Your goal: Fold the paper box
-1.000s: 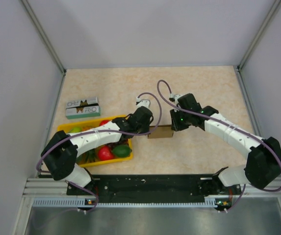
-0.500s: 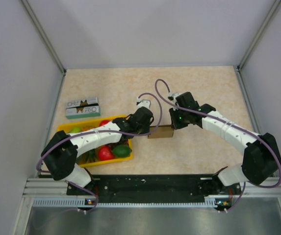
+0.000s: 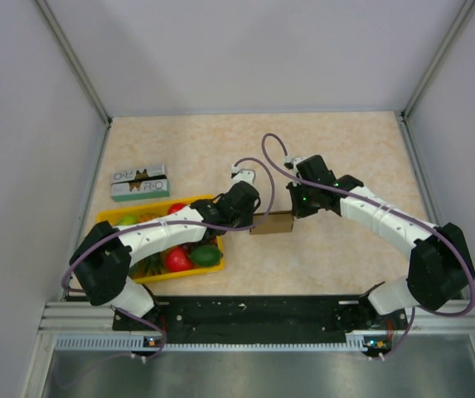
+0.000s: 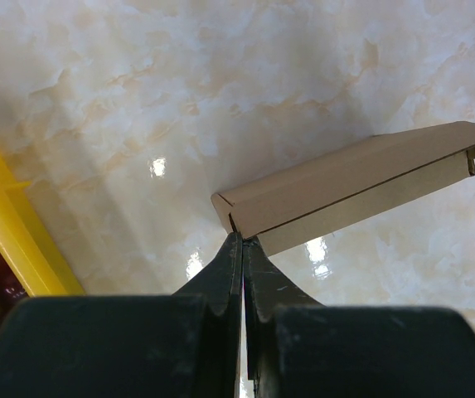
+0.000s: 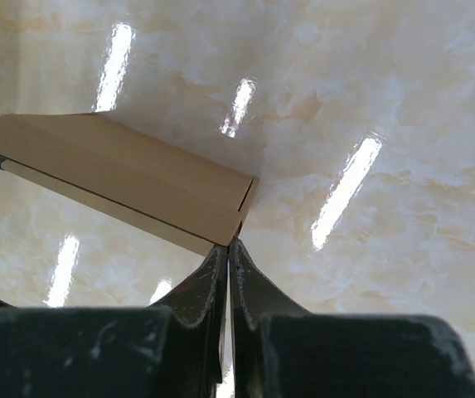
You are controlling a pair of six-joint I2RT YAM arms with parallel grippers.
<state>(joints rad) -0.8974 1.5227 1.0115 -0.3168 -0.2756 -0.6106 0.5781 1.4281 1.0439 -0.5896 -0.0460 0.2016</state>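
from above, we see the paper box [image 3: 271, 224] standing up mid-table [image 3: 345, 149], just right of the yellow tray [image 3: 104, 218]. the left gripper [image 3: 254, 219] is at its left end and the right gripper [image 3: 291, 214] at its right. we judge both ends are pinned so a flap can be creased. there is bare room beyond and to the right (the printed carton [image 3: 140, 183] sits well apart).

left wrist: the fingers are pressed together on the box's near corner, with the tray rim close at left.

right wrist: its fingers are likewise nipped shut on the opposite corner, with open marble all round.
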